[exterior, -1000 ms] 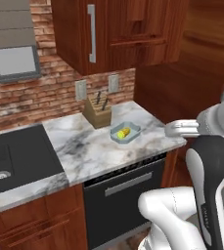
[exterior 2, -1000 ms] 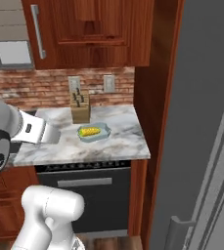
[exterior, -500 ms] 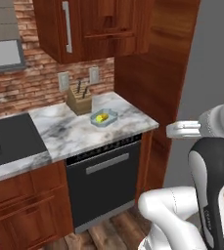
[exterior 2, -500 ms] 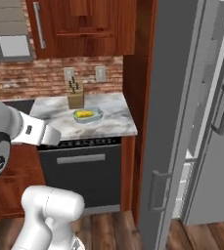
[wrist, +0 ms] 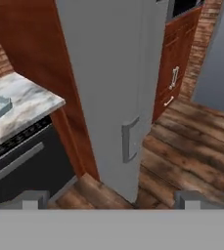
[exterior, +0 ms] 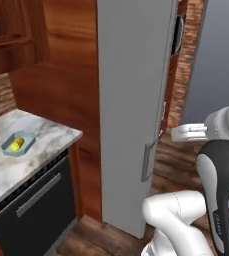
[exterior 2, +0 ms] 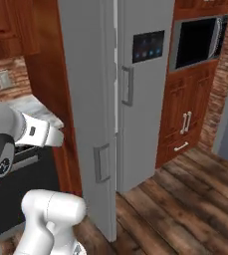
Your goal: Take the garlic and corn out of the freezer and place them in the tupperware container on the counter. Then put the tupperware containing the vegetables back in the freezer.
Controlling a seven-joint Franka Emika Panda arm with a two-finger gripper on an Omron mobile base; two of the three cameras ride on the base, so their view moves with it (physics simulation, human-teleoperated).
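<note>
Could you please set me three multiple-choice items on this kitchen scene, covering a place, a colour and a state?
1. Where does the tupperware container sit?
A. on the wooden floor
B. on the counter
C. on a freezer shelf

2. What colour is the corn lying in it?
A. yellow
B. red
C. purple

3. How do the jaws of the gripper stand?
A. shut on the corn
B. shut on a door handle
C. apart, holding nothing

Answers: 1 B, the pale blue tray rests on the marble top above the black dishwasher. 2 A, a bright yellow cob shows inside the tray. 3 C, the hand view shows the two tips wide apart with only floor and the freezer door between them.
</note>
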